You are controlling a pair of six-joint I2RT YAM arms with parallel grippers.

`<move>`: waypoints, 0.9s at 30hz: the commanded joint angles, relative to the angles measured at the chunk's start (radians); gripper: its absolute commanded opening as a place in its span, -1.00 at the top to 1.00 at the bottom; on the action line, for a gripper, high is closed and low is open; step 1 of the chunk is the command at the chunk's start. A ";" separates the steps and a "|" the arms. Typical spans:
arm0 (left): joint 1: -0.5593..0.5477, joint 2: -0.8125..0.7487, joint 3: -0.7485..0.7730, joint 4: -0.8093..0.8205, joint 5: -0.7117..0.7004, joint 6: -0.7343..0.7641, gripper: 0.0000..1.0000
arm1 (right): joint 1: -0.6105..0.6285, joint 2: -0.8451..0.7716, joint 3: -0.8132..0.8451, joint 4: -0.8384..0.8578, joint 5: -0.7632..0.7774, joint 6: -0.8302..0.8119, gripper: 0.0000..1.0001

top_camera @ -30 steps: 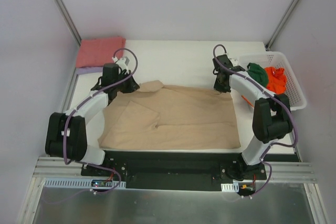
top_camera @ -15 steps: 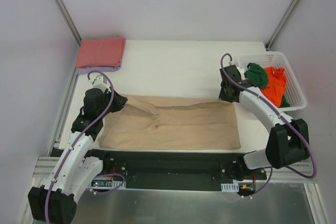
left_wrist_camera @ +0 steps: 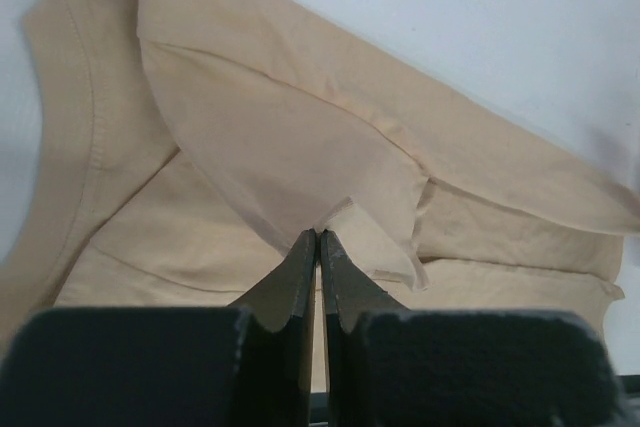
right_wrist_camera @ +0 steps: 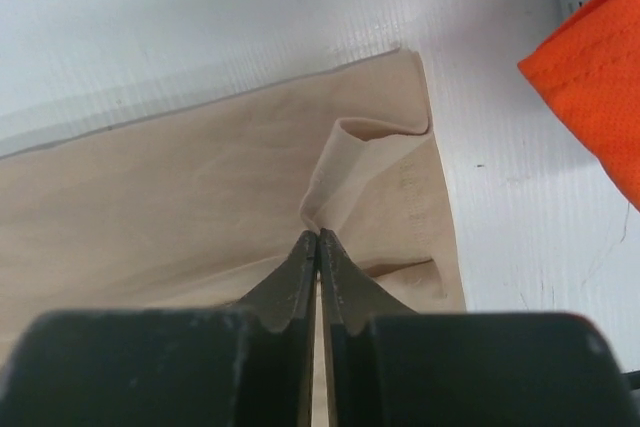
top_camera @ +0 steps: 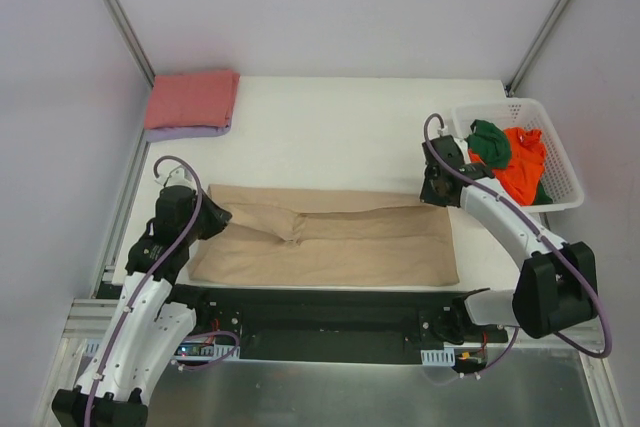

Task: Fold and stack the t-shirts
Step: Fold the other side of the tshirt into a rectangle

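Observation:
The tan t-shirt (top_camera: 330,242) lies folded lengthwise near the table's front edge. My left gripper (top_camera: 212,218) is shut on its left edge; in the left wrist view the gripper (left_wrist_camera: 318,235) pinches a raised fold of tan cloth (left_wrist_camera: 280,147). My right gripper (top_camera: 432,195) is shut on the shirt's far right corner; in the right wrist view the gripper (right_wrist_camera: 318,235) pinches a cloth ridge (right_wrist_camera: 345,172). The salmon pink shirt (top_camera: 192,99) lies folded on the lavender shirt (top_camera: 185,132) at the back left. The orange shirt (top_camera: 522,162) and the dark green shirt (top_camera: 489,142) lie in the basket.
The white lattice basket (top_camera: 560,152) stands at the right edge of the table, close to my right arm. An orange cloth corner (right_wrist_camera: 600,77) shows at the right of the right wrist view. Bare white table (top_camera: 340,127) lies behind the tan shirt.
Both grippers have pulled the tan shirt's far edge toward the front, folding it into a narrower band. The left arm has swung left and toward the front; the right gripper moved slightly nearer.

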 commanded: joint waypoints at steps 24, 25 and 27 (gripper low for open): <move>-0.018 0.157 0.072 0.035 0.271 -0.172 -0.98 | 0.053 -0.159 -0.135 0.070 -0.141 -0.036 -0.93; -0.025 0.212 0.070 0.055 0.270 -0.170 -0.98 | 0.054 -0.134 -0.132 0.090 -0.162 -0.042 -0.93; -0.044 0.318 0.060 0.078 0.264 -0.158 -0.98 | 0.053 -0.076 -0.114 0.117 -0.196 -0.045 -0.93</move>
